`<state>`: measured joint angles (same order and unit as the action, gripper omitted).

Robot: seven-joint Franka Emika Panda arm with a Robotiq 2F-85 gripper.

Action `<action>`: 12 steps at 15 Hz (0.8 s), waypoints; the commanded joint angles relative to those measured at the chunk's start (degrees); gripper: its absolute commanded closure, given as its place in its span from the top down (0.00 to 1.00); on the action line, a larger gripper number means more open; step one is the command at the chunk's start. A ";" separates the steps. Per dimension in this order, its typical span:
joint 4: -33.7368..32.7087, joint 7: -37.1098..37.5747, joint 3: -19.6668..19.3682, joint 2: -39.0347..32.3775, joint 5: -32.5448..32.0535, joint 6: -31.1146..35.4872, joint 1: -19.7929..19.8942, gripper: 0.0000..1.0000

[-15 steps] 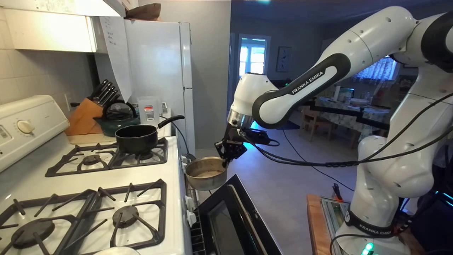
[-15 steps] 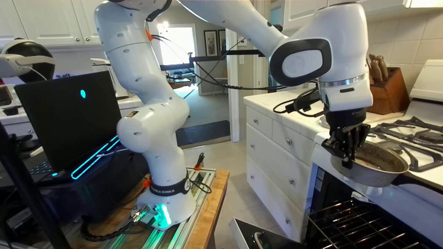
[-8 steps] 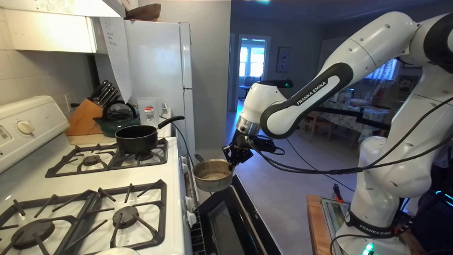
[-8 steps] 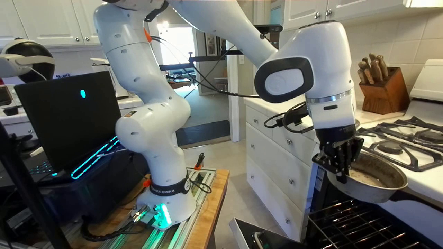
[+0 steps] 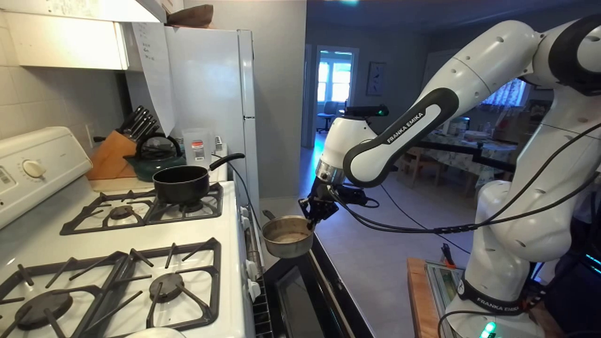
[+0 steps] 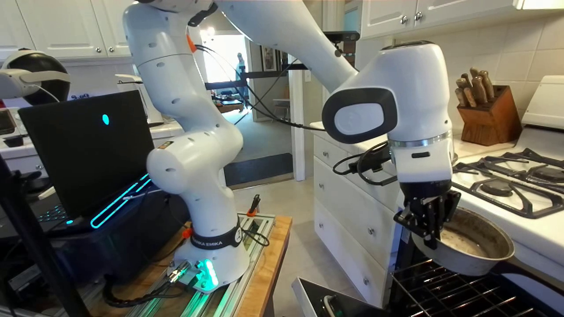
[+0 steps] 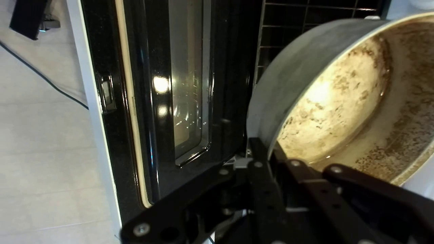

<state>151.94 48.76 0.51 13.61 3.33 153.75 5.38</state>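
Observation:
My gripper is shut on the rim of a worn grey metal pan, one finger inside the wall and one outside. It also shows in an exterior view and in the wrist view. The pan hangs in the air in front of the stove, above the open oven, slightly tilted. Its inside is stained brown and holds no object. Its dark handle points away from the gripper. The open oven door and the oven rack lie below the pan.
The white stove has black burner grates. A black saucepan stands on a back grate. A green kettle and a knife block stand behind. White drawers flank the oven. A cable hangs from the arm.
My gripper and the pan have moved lower and away from the stove top, toward the open oven door. The pan's handle now shows more clearly. A person now shows in the far doorway.

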 commanded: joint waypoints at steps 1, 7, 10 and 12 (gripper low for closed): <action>-2.74 -1.29 0.06 -4.03 -0.55 0.83 1.38 0.02; -6.87 -1.67 -0.58 -10.60 -3.06 1.08 1.57 0.02; -9.10 -1.36 -1.31 -13.66 -4.02 0.76 1.08 0.02; -10.46 -0.77 -1.95 -15.51 -4.94 0.61 0.74 0.02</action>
<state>144.58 47.59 -0.21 1.51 0.76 153.91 6.69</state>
